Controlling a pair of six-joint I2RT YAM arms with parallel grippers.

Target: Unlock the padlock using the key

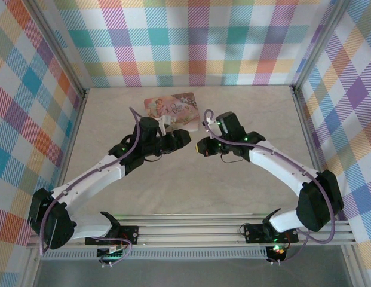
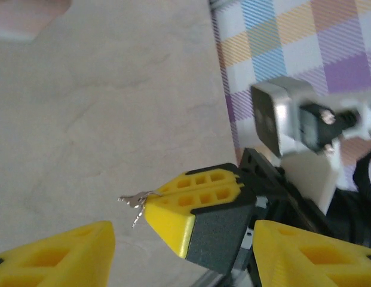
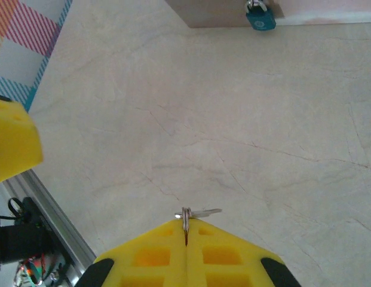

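Beyond right gripper (image 3: 185, 227) and key (image 3: 200, 212), padlock (image 3: 260, 19)

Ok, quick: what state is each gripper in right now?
left gripper: open, holding nothing.
right gripper: shut on the key.

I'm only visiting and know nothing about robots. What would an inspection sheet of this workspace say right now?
Surface: pale, marbled tabletop.
Job's things: small teal padlock lies at the tin's edge; key is pinched at the right gripper's tips.
Clutter: pink illustrated tin at the far side.
Grippers: right gripper shut on the key; left gripper open, holding nothing, facing the right one closely.
Cables: purple cables run along both arms.
Surroundings: colourful plaid walls; metal rail at the near edge.
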